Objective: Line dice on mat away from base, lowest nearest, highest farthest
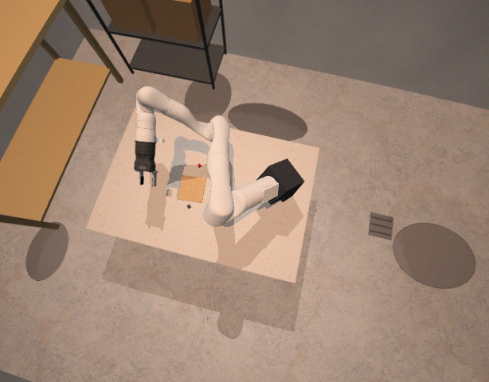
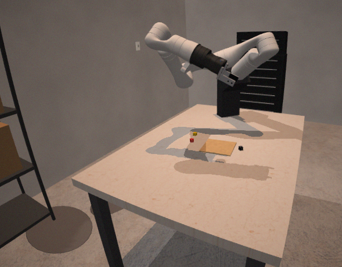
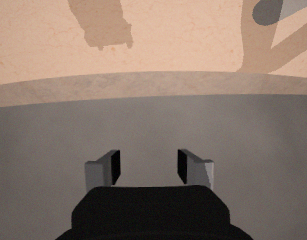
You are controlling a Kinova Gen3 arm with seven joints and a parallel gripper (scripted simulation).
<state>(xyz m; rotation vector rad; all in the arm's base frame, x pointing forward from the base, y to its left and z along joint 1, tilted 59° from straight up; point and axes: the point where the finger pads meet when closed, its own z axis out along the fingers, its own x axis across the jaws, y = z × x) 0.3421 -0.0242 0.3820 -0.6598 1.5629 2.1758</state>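
Pale table (image 1: pixel 261 242) (image 2: pixel 176 183) (image 3: pixel 183 45) beneath open fingers (image 1: pixel 147 178) (image 2: pixel 235 81).

A plain workshop or lab room, the exact kind hard to tell

A jointed white robot arm (image 1: pixel 220 164) (image 2: pixel 185 47) stands on a black block (image 1: pixel 287 177) (image 2: pixel 228 100) at one end of a pale desk (image 1: pixel 269 263) (image 2: pixel 154 189) with dark legs. Around it are bare grey walls (image 1: pixel 360 49) (image 2: pixel 93 57) and a mottled, concrete-like floor (image 1: pixel 339 321) (image 2: pixel 312 161). A black metal shelf unit (image 1: pixel 206 53) (image 2: pixel 14 94) holds brown boxes (image 1: pixel 177 20) (image 2: pixel 5 153), a tall black cabinet (image 2: pixel 283 69) shows a column of long pale handles, and a wooden bench (image 1: pixel 59 135) with a lower board stands near the shelves. A small pale switch plate (image 2: pixel 137 45) sits on the wall.
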